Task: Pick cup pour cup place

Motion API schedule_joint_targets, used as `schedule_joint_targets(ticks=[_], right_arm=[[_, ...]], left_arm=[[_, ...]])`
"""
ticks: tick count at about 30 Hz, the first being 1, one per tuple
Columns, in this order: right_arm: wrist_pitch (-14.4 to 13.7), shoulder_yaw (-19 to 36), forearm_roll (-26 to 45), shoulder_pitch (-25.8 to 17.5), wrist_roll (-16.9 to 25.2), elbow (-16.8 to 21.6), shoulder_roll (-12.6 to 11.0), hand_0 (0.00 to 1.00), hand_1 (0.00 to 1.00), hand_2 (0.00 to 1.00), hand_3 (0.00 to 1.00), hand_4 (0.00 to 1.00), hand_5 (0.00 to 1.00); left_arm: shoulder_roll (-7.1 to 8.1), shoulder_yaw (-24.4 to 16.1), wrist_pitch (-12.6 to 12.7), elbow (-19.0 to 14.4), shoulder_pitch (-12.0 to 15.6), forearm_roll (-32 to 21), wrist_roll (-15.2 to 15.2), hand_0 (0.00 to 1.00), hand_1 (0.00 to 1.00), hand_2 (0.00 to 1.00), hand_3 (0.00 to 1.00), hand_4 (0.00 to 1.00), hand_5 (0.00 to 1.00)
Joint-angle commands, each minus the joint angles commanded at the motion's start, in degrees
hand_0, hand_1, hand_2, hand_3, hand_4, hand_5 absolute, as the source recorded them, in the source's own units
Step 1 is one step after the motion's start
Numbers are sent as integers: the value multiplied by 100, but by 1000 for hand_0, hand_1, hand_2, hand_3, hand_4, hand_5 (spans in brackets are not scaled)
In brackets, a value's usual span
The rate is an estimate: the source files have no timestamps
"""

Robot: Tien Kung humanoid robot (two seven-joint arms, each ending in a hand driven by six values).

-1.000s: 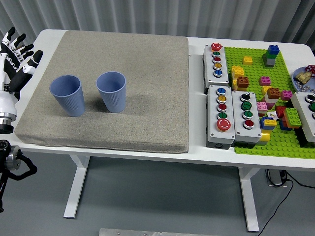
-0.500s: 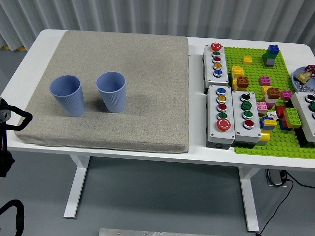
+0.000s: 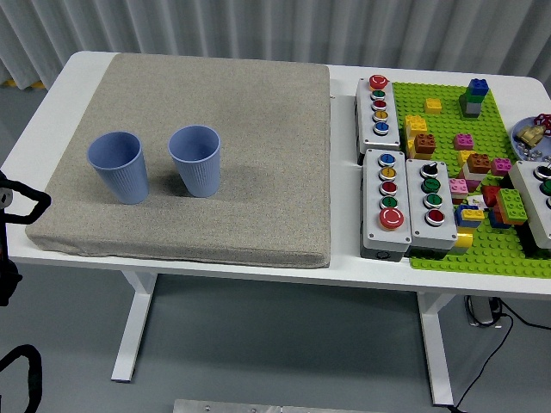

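Observation:
Two blue ribbed cups stand upright side by side on the left part of a grey mat point(image 3: 258, 155). The left cup point(image 3: 117, 166) and the right cup point(image 3: 195, 160) stand a little apart. I cannot see into them enough to tell their contents. Only black parts of my left arm point(image 3: 15, 224) show at the picture's left edge, below the table's near corner. Neither hand shows.
Right of the mat stand grey button boxes point(image 3: 380, 107) point(image 3: 408, 203) and a green brick baseplate point(image 3: 482, 172) with several coloured bricks. A small dish point(image 3: 532, 138) sits at the far right edge. The white table's near edge point(image 3: 258, 277) runs below the mat.
My left hand, raised beside the table's left edge a second ago, has risen out of view. Only black arm parts remain at the left edge. The cups have not moved.

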Motion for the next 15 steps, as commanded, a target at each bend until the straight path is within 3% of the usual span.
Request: schedule_joint_targets(ticks=[15], right_arm=[[12,27,-17,-30,1,0,4,769,714,747,623,193,251]], left_arm=[[-96,-9,23,-99,102,30,-71,794,802,871,863,787,998]])
